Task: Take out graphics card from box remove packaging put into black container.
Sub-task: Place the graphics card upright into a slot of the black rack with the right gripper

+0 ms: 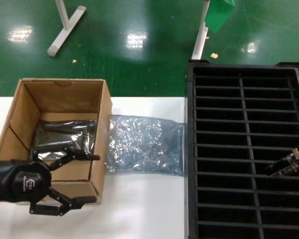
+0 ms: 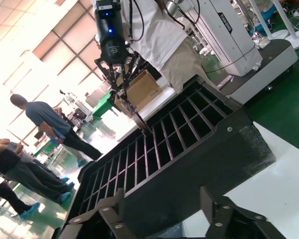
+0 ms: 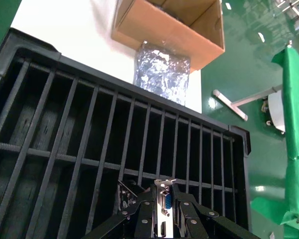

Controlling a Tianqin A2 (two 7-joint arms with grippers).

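Holding, head view: the right gripper (image 1: pixel 289 166) hangs over the large black plastic slotted container (image 1: pixel 217 149), at its right column; what it grips is too small to read here.
Left arm, head view: the left gripper (image 1: pixel 77 179) rests at the near corner of the brown corrugated cardboard box (image 1: pixel 102 129), fingers spread wide and empty, idle.
Packaging, head view: the crinkled silvery translucent plastic bag (image 1: pixel 145 144) lies flat on the white counter (image 1: pixel 139 209) between box and container; a smoother dark bag (image 1: pixel 65 137) sits inside the box.
Left wrist view: the right gripper (image 2: pixel 123 88) shows far off above the slots, something pale between its fingers.
Right wrist view: the fingers (image 3: pixel 182 211) are narrow, clamped on the small graphics card with its silvery metal bracket (image 3: pixel 164 201), upright over a slot.
Risk: the card looks close above a thin divider; if it comes down off-centre, its edge could catch the divider and tilt or twist in the grip.
Risk two: releasing too high could let it drop askew.
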